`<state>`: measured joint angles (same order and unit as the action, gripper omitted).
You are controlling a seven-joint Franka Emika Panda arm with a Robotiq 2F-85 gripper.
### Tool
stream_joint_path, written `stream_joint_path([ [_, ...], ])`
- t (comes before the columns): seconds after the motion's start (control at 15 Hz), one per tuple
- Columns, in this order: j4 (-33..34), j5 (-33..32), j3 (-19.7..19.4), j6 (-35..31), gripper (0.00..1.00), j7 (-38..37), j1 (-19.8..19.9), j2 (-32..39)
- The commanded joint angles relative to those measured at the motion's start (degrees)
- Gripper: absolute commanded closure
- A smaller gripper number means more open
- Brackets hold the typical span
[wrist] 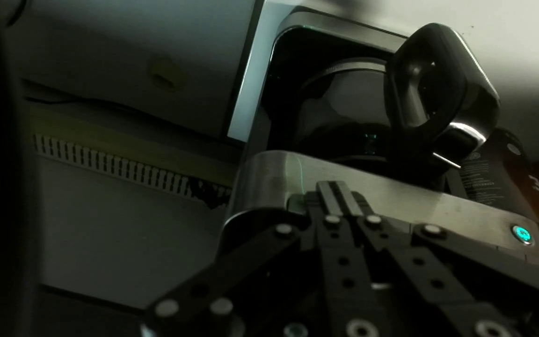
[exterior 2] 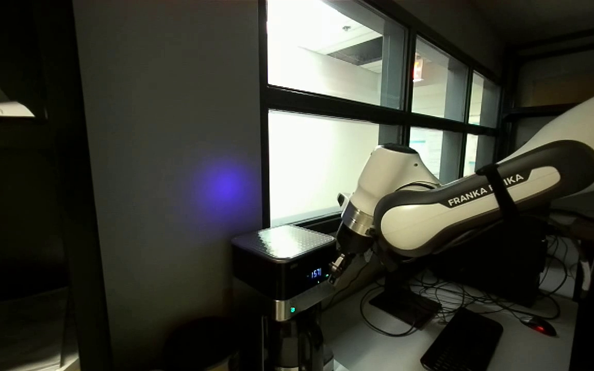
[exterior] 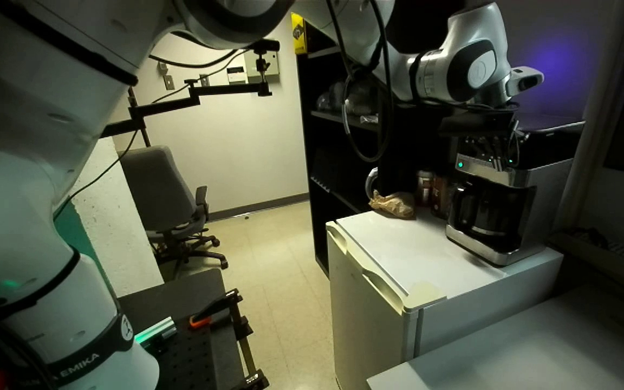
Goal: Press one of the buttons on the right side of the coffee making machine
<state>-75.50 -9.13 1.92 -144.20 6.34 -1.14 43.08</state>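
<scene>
Well, jaws (tips together) crowd a corner of the coffee maker [exterior: 543, 201].

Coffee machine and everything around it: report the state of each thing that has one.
Coffee machine: on, lights showing
Display: lit, digits not clearly readable
Round button: lit green
Carafe: in place in the machine; contents too dark to tell
Fingers: shut; contact with the machine cannot be told
Fridge door: shut
Brown bag: crumpled
Mouse: lit red
</scene>
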Motion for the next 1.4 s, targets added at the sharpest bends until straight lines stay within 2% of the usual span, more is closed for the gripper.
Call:
stream_joint_path([
  [0.0,3.6,0.4,-1.0,-0.6,1.0,-0.9,-1.3,2.4],
  [1.33,4.9,0.4,-1.4,-0.4,1.0,-1.2,-1.7,4.3],
])
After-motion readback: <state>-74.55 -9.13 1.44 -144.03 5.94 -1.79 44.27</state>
